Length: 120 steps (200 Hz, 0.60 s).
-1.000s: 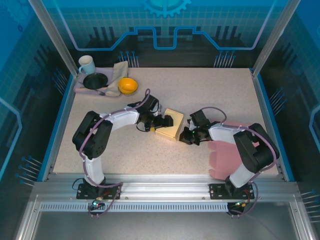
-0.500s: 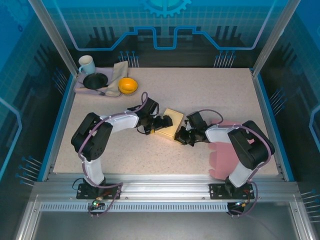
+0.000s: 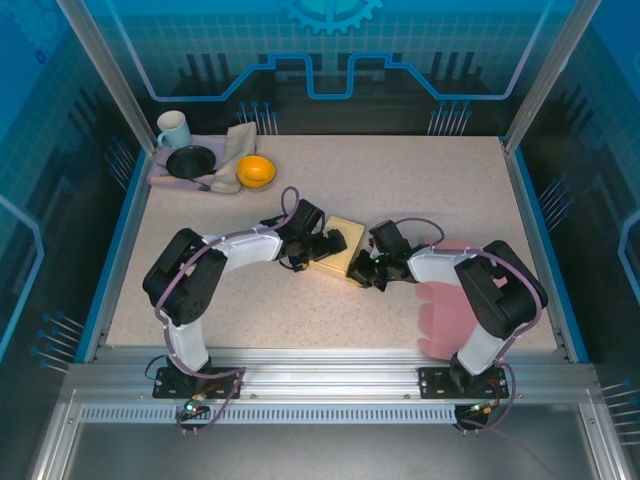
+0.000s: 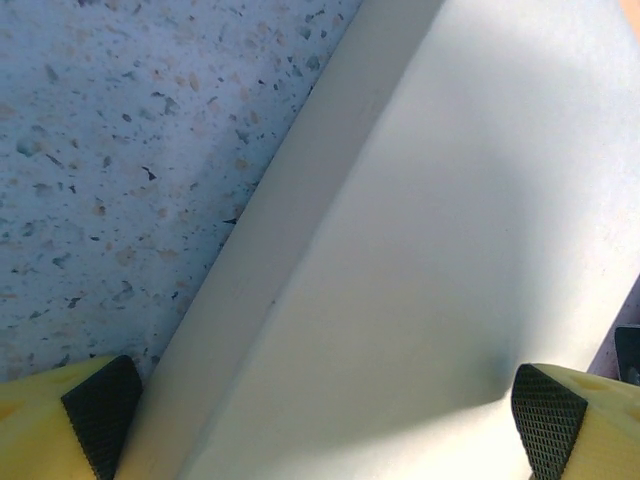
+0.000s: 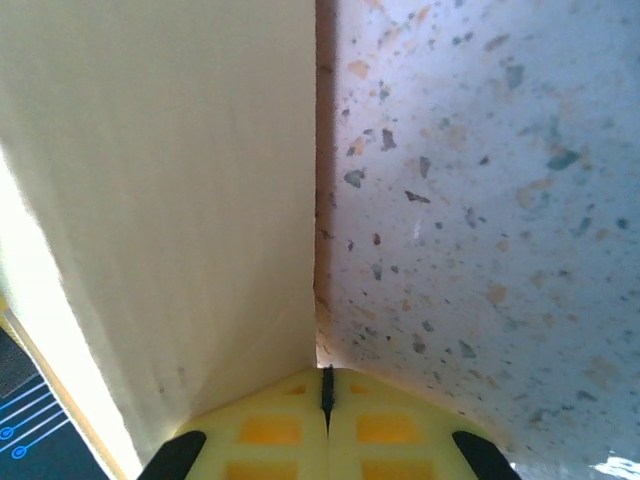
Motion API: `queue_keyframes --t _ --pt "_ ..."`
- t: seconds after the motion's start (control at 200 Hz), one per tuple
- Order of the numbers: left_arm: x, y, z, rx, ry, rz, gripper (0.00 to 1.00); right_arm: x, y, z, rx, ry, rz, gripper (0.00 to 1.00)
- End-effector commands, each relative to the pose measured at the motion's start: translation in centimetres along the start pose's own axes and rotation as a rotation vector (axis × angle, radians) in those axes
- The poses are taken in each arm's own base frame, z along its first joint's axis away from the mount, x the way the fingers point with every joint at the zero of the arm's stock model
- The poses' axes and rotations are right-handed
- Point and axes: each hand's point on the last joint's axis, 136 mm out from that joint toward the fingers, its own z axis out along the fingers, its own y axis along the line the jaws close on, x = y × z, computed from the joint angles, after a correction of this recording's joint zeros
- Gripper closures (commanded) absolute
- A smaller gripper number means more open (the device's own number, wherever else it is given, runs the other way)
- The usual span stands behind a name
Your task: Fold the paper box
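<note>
A pale yellow paper box (image 3: 338,247) sat mid-tabletop (image 3: 420,180), seemingly already formed into a closed block. The left hand (image 3: 322,245), fingers spread wide, straddled its left top edge without gripping. The right hand (image 3: 365,270), fingers shut together, pressed against its right wall. Probably only final flap pressing remained; the seams were unclear.

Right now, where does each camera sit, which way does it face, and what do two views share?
Top external: above and behind the robot, looking down on the table; left arm and right arm meet at the paper box.
Left wrist: on the left arm, facing down at the box's edge; pads of the open left gripper show.
Right wrist: on the right arm, facing the box's side; shut right gripper shows.
Shared: both wrist views show box and speckled table.
</note>
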Motion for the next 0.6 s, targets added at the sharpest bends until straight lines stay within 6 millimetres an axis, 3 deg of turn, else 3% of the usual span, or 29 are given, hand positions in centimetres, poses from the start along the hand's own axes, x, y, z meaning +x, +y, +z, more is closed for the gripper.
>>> queue_keyframes --t 0.0,0.18,0.32,0.56,0.595 --pt "4.2 -2.6 0.3 0.042 0.165 0.037 0.01 0.0 7.4 -0.7 -0.199 -0.026 -0.157 0.94" --pt "1.0 0.1 -0.1 -0.051 0.128 0.034 0.01 -0.2 3.2 -2.1 -0.040 -0.076 -0.196 0.88" --pt "-1.5 0.9 -1.2 -0.053 0.089 0.019 0.01 -0.4 0.7 -3.8 0.063 -0.107 -0.253 0.81" --pt "-3.7 1.0 -4.7 -0.087 -0.010 0.056 0.01 -2.4 0.6 -8.2 0.225 -0.182 -0.466 0.69" --pt "-3.6 1.2 -5.2 -0.095 -0.022 0.055 0.01 -3.4 2.0 -9.3 0.225 -0.224 -0.500 0.67"
